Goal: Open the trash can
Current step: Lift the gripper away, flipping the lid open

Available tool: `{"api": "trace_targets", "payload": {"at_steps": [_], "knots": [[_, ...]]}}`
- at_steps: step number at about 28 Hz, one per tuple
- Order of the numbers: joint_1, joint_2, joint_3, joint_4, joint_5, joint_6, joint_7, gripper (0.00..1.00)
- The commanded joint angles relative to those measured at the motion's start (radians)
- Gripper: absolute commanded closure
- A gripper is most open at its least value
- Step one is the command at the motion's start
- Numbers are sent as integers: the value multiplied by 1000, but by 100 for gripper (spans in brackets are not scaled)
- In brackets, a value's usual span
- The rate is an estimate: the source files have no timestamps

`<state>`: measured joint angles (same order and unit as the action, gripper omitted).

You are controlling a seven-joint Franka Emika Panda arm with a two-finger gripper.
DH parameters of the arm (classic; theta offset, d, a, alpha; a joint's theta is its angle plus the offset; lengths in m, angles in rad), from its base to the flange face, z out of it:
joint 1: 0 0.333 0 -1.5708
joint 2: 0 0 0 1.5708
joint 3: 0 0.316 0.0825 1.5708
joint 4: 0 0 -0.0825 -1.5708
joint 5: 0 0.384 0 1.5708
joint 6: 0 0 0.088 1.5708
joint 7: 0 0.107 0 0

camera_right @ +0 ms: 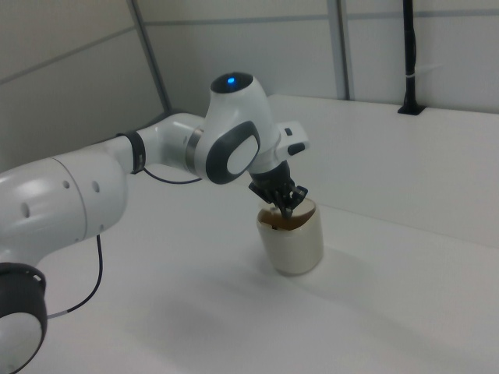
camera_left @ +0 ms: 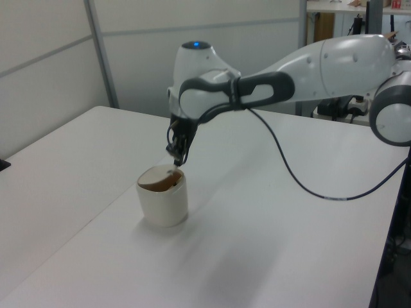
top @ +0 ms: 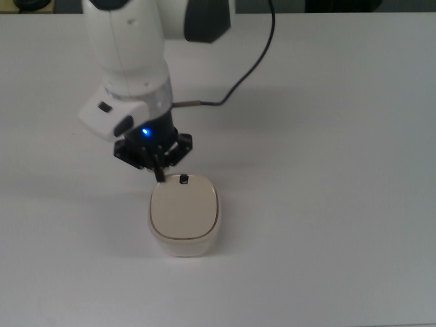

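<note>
A white table (top: 340, 170) fills the scene, and the white Franka arm (camera_left: 321, 64) is reached across it from the left view's right. A black cable (top: 252, 61) is draped from the arm over the tabletop.

The trash can (top: 184, 218), a small cream-white bin of rounded-rectangle shape, is stood on the table near the middle of the top view. In the left view (camera_left: 162, 199) and the right view (camera_right: 292, 238) its beige lid (top: 184, 211) is seen tilted, raised at one edge, with a dark brown gap shown under it. The small black button (top: 182, 180) is found at the lid's edge nearest the arm, at the top view's upper side.

The gripper (top: 161, 176) is held just above that edge of the bin, beside the button at the top view's left, and is pointed downward. A blue light (top: 144, 132) is lit on the wrist. The fingers appear pressed together, with nothing grasped between them.
</note>
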<state>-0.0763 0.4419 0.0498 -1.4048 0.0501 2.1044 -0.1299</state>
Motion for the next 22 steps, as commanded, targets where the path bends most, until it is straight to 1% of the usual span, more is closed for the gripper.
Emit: {"api": "trace_targets", "payload": {"at_steps": [1,3,4,7,8,9,10,11,12,13,14,15,17,22], "knots": [[-19,-87,-7,-2,4,-151,-53,100],[-32,-106,-8,0,2,-191,-69,100],[-48,-123,-7,0,2,-226,-82,98],[-59,-141,-8,0,1,-273,-91,92],[-63,-146,-8,0,1,-283,-94,87],[-68,-149,-8,0,-1,-291,-99,79],[-77,-153,-8,-2,-12,-311,-111,66],[-79,-157,-7,-3,-24,-323,-120,61],[-79,-157,-7,-3,-36,-339,-129,50],[-79,-157,-7,-5,-48,-351,-137,33],[-79,-155,-7,-5,-61,-360,-138,13],[-79,-155,-7,-5,-77,-368,-139,0],[-79,-155,-7,-5,-90,-372,-139,0],[-79,-155,-7,-5,-95,-428,-137,0]]}}
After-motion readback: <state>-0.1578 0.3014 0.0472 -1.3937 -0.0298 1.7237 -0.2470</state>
